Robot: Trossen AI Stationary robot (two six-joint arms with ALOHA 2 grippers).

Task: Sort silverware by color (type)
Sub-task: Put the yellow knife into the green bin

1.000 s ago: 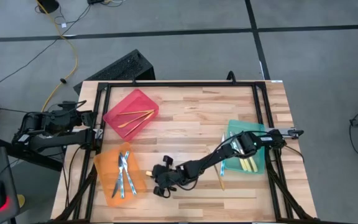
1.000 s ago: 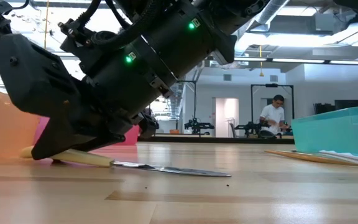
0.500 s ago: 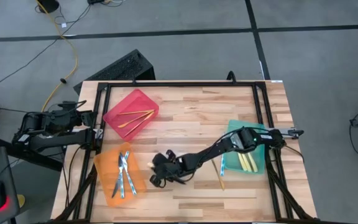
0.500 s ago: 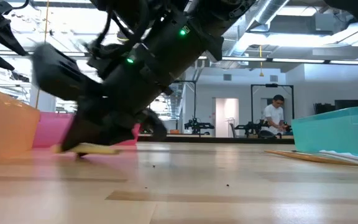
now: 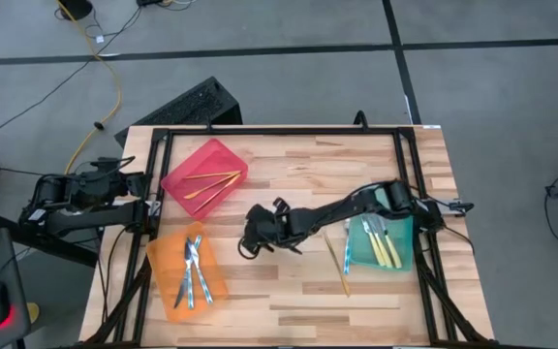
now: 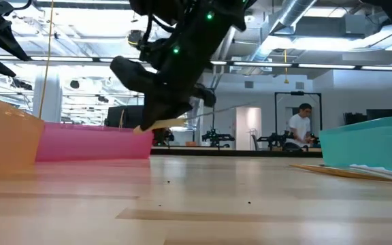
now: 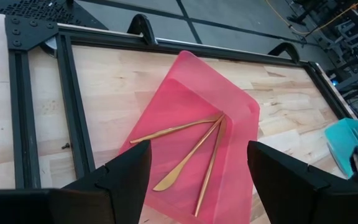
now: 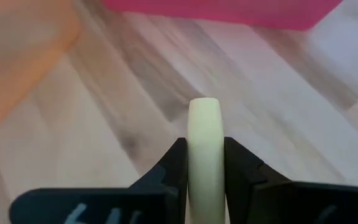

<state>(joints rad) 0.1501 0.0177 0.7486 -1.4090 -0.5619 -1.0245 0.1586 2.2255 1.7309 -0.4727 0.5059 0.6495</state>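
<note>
Above mid-table, the right hand (image 5: pixel 250 242) pinches a yellow-handled knife (image 6: pixel 165 123), lengthwise tilted.

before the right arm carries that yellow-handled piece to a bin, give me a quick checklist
1. Grip: right gripper shut on the yellow-handled knife, handle between both fingers. Ok.
2. Lift: knife hangs off the table. Ok.
3. Target: teal bin already holds yellow-handled pieces. Ok.
4. Path: a gold piece lies on the table beside the teal bin. Not ok, pass above it.
5. Left gripper open, waiting beside the red bin. Ok.
6. Blade end alignment: cannot tell.
</note>
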